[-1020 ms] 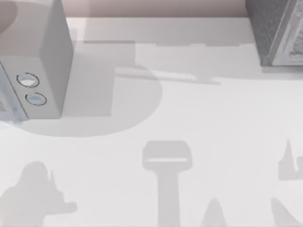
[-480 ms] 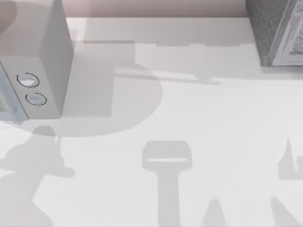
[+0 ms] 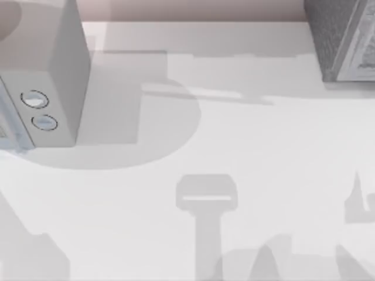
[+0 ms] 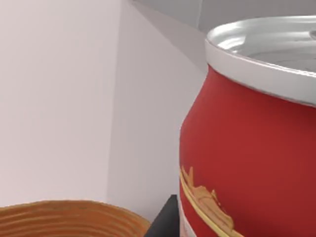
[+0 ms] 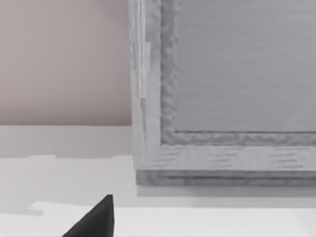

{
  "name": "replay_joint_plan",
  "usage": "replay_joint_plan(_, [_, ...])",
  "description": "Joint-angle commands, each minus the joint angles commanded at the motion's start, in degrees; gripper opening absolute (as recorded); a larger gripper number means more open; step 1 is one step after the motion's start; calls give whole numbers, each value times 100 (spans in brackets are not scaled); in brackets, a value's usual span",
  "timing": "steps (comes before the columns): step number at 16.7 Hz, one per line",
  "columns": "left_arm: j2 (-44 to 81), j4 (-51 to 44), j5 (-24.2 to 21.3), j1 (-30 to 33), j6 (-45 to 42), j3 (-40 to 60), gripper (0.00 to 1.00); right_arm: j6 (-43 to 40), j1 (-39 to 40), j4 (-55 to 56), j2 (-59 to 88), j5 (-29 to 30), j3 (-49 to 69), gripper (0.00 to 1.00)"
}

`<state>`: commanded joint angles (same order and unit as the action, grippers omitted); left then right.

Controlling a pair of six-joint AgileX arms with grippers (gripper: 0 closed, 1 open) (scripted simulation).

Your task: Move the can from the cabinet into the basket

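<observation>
- Bench (image 3: 246, 146): pale top seen from above, crossed by grey shadows.
- Cabinet (image 3: 328, 35): dark speckled box at the bench's far right corner in the top view, with its pale framed front (image 3: 363, 52) facing the right edge. The right wrist view shows that front close up (image 5: 148, 98), standing on the bench.
- Dial box (image 3: 53, 70): pale grey box at the far left of the bench, with two round dials (image 3: 35, 99) on its front.
- Can (image 4: 252, 148): red body, yellow label line, shiny silver top, upright. It sits very close to the left wrist camera, above and just beside the basket rim.
- Basket (image 4: 64, 219): brown ribbed rim, low in the left wrist view.
- Left tool: a dark finger (image 4: 165, 222) shows just beside the can's lower side. Whether the fingers are clamped on the can, I cannot tell.
- Right tool: one dark fingertip (image 5: 96, 219) hangs over the bench, near the cabinet front. Apart or together, I cannot tell.
</observation>
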<state>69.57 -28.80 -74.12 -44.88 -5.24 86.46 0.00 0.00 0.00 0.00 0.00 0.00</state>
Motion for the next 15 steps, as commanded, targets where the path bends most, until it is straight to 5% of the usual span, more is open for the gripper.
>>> replay_joint_plan(7, [3049, 1614, -532, 445, -218, 1743, 0, 0, 0, 0, 0, 0, 0, 100])
replay_joint_plan(15, [3493, 1884, -596, 494, -268, 1948, 0, 0, 0, 0, 0, 0, 0, 100])
